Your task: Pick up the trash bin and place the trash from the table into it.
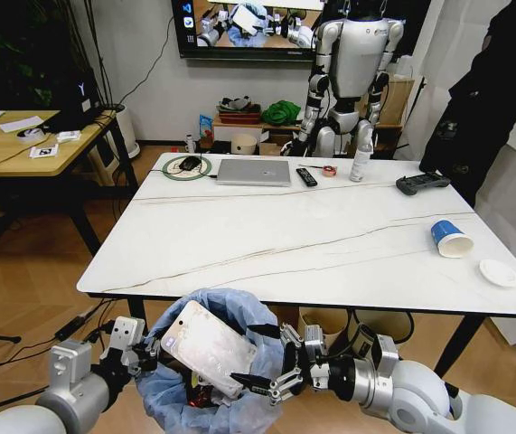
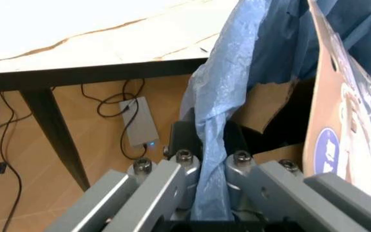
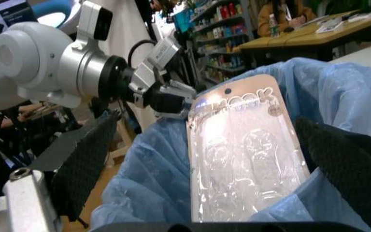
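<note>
The trash bin (image 1: 174, 391), lined with a crinkly light-blue bag (image 3: 340, 96), hangs just below the table's (image 1: 239, 262) near edge. My left gripper (image 1: 145, 351) is shut on its left rim, pinching a fold of the bag (image 2: 214, 101). A clear packet (image 1: 208, 346) stands tilted in the bin, half sticking out, beside torn brown cardboard (image 2: 266, 104). My right gripper (image 1: 256, 359) is at the bin's right rim, open, its fingers (image 3: 89, 159) spread wide on either side of the packet (image 3: 247, 159) without touching it. A blue-white paper cup (image 1: 452, 239) lies on its side at the table's right, a white disc (image 1: 499, 273) near it.
A laptop (image 1: 254, 172), remote (image 1: 306, 177), bottle (image 1: 361, 161), black controller (image 1: 422, 183) and a green ring (image 1: 187, 165) line the far edge. A humanoid robot (image 1: 352, 72) stands behind the table. A wooden desk (image 1: 23, 140) is at the left. Cables lie on the floor.
</note>
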